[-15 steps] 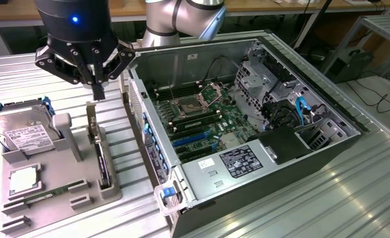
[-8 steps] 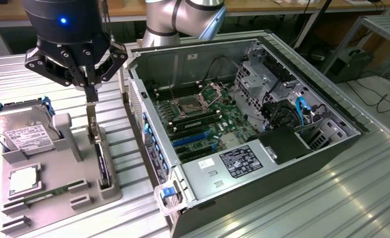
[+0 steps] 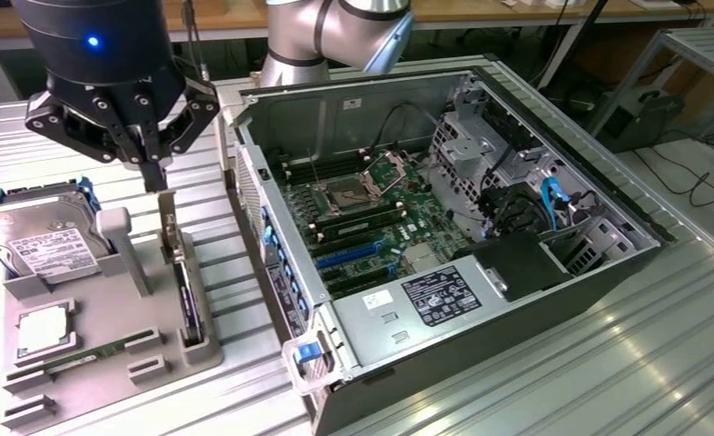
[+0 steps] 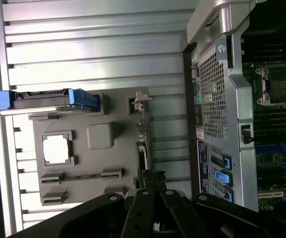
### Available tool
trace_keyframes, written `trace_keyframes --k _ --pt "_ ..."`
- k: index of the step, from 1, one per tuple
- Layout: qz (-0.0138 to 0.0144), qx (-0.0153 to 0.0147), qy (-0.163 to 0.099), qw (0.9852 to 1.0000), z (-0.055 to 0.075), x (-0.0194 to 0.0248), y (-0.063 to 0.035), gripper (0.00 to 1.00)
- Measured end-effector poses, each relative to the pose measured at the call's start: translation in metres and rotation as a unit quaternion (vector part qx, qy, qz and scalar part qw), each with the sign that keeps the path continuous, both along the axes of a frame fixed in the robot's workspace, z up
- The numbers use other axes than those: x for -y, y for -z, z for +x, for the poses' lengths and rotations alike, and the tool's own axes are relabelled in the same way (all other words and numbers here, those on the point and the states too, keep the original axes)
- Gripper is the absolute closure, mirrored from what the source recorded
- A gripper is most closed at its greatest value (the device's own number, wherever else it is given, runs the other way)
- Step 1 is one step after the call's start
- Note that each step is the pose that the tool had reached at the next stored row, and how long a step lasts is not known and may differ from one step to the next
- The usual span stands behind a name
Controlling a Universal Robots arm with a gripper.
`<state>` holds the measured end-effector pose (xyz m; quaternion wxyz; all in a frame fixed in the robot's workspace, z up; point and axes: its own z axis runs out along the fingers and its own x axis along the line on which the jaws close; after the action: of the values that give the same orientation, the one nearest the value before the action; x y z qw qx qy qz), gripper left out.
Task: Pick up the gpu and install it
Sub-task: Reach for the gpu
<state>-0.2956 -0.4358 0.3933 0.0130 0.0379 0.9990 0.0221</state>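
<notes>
Hand: the black robot hand [image 3: 153,173] hung above the card, away from its bracket end, fingers pressed together and gripping nothing.
Card: the thin, flat green-and-black gpu [image 3: 185,282] stood on edge in a slot of the grey moulded holder tray [image 3: 103,309], its top edge free for a grasp from above.
Neighbour: the silver boxy hard drive with a white label [image 3: 42,247] sat propped in its own slot nearby.
Destination: the open black computer case [image 3: 357,109] lay on its side on the ribbed metal worktop [image 3: 648,363], with the motherboard facing up.

Case wall [image 3: 251,195] close beside gpu [image 3: 189,304]
</notes>
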Motion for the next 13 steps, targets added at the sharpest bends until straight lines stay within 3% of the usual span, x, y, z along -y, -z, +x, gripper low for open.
trace_keyframes --k 13 --pt "0.0007 0.0 0.0 1.0 -0.0107 0.002 0.0 0.89"
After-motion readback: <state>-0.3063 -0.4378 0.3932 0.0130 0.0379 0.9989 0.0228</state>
